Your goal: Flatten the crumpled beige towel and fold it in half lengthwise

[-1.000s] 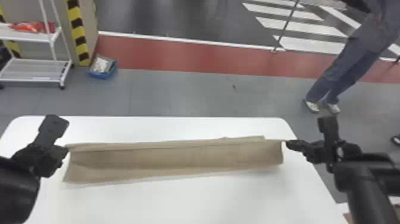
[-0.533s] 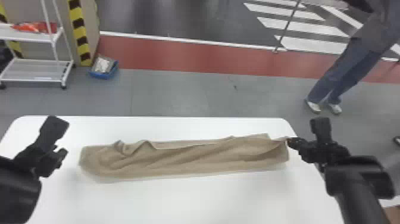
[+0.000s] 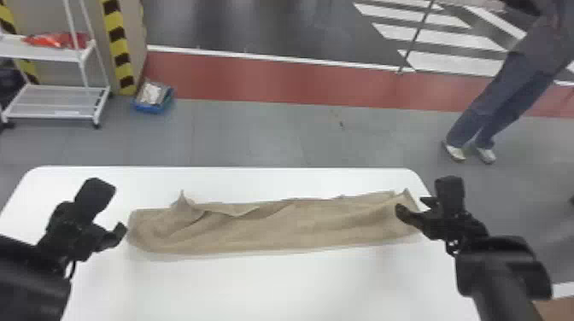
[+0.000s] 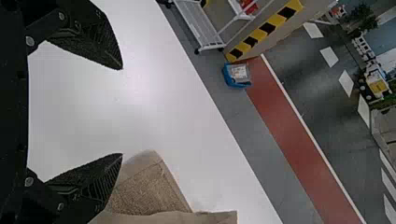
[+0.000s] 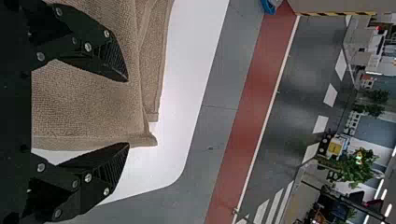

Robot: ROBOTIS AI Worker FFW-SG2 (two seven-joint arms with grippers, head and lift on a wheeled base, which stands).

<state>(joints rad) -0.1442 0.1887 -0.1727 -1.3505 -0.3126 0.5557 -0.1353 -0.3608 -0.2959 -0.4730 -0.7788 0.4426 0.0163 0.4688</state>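
Across the white table lies the beige towel (image 3: 273, 226) as a long narrow strip, wrinkled, with a raised fold near its left end. Just off that left end is my left gripper (image 3: 115, 213), open and holding nothing. In the left wrist view, the left gripper (image 4: 122, 112) has its fingers wide apart, one beside the towel (image 4: 149, 191). At the towel's right end stands my right gripper (image 3: 410, 205), open. The right wrist view has the right gripper (image 5: 128, 112) with parted fingers around the towel's end (image 5: 93, 107), not clamped on it.
The white table (image 3: 273, 290) extends in front of the towel, with its far edge a little behind it. Beyond on the floor are a white cart (image 3: 55, 102) and a blue bin (image 3: 153, 100). A person stands at the back right.
My left gripper was at the towel's left corner and has let go; that end dropped and wrinkled. My right gripper has opened, releasing the right corner. The towel's left end slid right.
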